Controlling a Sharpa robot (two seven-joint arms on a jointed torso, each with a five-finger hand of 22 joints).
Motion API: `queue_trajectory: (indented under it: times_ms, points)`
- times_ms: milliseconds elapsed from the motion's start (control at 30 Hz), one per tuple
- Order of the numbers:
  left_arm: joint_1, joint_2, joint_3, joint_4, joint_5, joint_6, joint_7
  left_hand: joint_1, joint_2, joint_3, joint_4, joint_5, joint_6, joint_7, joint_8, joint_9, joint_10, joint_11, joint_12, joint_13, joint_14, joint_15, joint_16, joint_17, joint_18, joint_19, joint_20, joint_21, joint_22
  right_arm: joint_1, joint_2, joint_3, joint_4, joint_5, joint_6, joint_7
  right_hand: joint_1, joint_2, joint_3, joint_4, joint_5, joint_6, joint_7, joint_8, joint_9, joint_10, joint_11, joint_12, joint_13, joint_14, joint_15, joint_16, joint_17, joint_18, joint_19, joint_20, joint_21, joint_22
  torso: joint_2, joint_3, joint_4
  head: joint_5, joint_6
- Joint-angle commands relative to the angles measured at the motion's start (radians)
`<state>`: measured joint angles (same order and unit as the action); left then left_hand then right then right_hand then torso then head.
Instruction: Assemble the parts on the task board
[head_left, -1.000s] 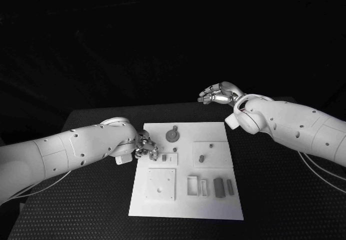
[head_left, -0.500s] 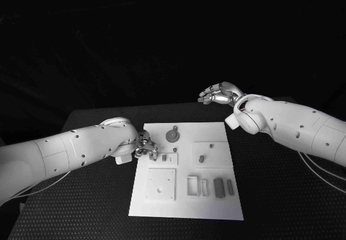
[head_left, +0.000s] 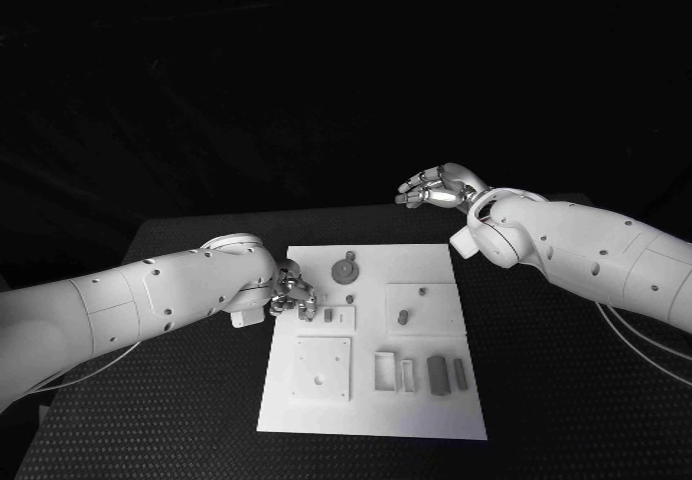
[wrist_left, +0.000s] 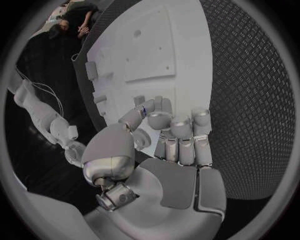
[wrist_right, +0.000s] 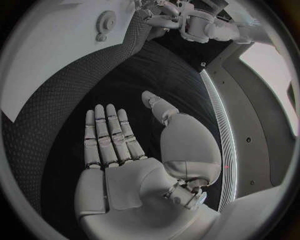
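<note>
Your left robot hand (head_left: 293, 296) sat at the left edge of the white board (head_left: 433, 400) in the head view, fingers curled down beside a small upright peg (head_left: 329, 315). From there you could not tell whether the fingers gripped a part. Further back on the board lay a round gear (head_left: 345, 269), and toward the near edge sat a square plate (head_left: 323, 368), an open frame (head_left: 388, 371) and two small blocks (head_left: 436, 374). Your right robot hand (head_left: 440, 187) hung past the board's far right corner, above the black tabletop (head_left: 562, 400), well apart from every part.

In the left wrist view, the left robot hand (wrist_left: 169, 145) had its fingers bent forward toward the board (wrist_left: 181, 60), with the thumb close against them. Something small may have been pinched at the tips, but you could not be sure.

In the right wrist view, the right robot hand (wrist_right: 115, 145) lay flat and spread, holding nothing, with the gear (wrist_right: 104, 22) far off on the board.

Judging by this, you were at a pick or seat step on the left side. The next move would be to open the left hand.
</note>
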<state>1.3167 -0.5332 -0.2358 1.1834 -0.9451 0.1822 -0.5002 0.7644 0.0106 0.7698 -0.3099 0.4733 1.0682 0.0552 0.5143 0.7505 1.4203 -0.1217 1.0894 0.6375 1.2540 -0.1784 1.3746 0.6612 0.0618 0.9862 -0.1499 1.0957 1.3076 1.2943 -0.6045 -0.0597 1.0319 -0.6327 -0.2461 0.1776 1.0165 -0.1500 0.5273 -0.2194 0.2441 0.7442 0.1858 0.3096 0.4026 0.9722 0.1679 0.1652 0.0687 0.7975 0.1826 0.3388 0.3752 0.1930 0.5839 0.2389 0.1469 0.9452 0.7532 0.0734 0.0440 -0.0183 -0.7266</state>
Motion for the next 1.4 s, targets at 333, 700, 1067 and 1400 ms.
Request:
queue_trajectory:
  times_ms: [333, 700, 1067, 1400]
  points:
    - [-0.004, 0.019, -0.003, 0.003, 0.004, 0.057, 0.006, -0.021, 0.014, 0.065, 0.019, 0.086, 0.119, -0.094, 0.052, 0.001, -0.019, -0.027, 0.015, -0.001, 0.011, -0.007, 0.009, 0.003, 0.005, -0.004, -0.112, 0.009, 0.017, 0.000, -0.002, 0.000, 0.004, -0.001, 0.006, 0.006, 0.006, -0.005, -0.001, 0.005, 0.010, -0.003, 0.003, 0.005, -0.002, 0.007, -0.003, -0.006, 0.000, -0.008, -0.002, 0.007, -0.002, 0.000, -0.005, -0.002, -0.007, 0.002, 0.000, 0.0015, -0.0002, 0.001, 0.000]
    - [-0.005, 0.028, -0.003, 0.002, 0.003, 0.054, 0.003, -0.020, 0.003, 0.064, 0.018, 0.070, 0.111, -0.093, 0.059, -0.001, -0.021, -0.027, 0.018, -0.003, 0.009, -0.009, 0.007, 0.001, 0.008, -0.002, -0.114, 0.011, 0.017, 0.000, -0.004, 0.000, 0.006, -0.001, 0.005, 0.006, 0.006, -0.005, -0.001, 0.005, 0.011, -0.003, 0.004, 0.006, -0.002, 0.007, -0.003, -0.006, 0.000, -0.009, -0.002, 0.007, -0.002, -0.001, -0.005, -0.002, -0.008, 0.003, 0.000, 0.0010, -0.0018, -0.001, 0.003]
    - [-0.005, 0.024, -0.003, 0.003, -0.001, 0.019, 0.002, -0.016, -0.039, -0.084, 0.062, -0.082, 0.075, -0.070, 0.026, -0.042, -0.020, -0.002, 0.013, -0.019, -0.003, -0.016, -0.004, -0.006, 0.008, -0.004, -0.114, 0.005, 0.011, 0.000, -0.005, 0.000, 0.008, 0.000, 0.004, 0.005, 0.005, -0.006, -0.002, 0.007, 0.016, -0.005, 0.005, 0.005, -0.003, 0.007, -0.002, -0.008, 0.000, -0.011, 0.000, 0.006, -0.004, -0.002, -0.007, -0.002, -0.011, 0.004, 0.000, 0.0001, 0.0006, -0.005, 0.007]
    - [-0.005, 0.019, -0.003, -0.003, -0.001, 0.016, -0.005, -0.023, -0.133, -0.120, 0.137, -0.256, 0.058, -0.061, -0.002, -0.074, -0.023, 0.008, 0.009, -0.032, -0.014, -0.022, -0.008, -0.010, 0.010, -0.013, -0.116, -0.008, 0.010, 0.000, -0.006, 0.000, 0.007, 0.000, 0.001, 0.005, 0.006, -0.009, -0.002, 0.007, 0.018, -0.008, 0.008, 0.004, -0.005, 0.006, 0.000, -0.010, 0.000, -0.013, 0.001, 0.006, -0.005, -0.002, -0.009, -0.002, -0.012, 0.006, 0.001, -0.0003, -0.0003, -0.006, 0.008]
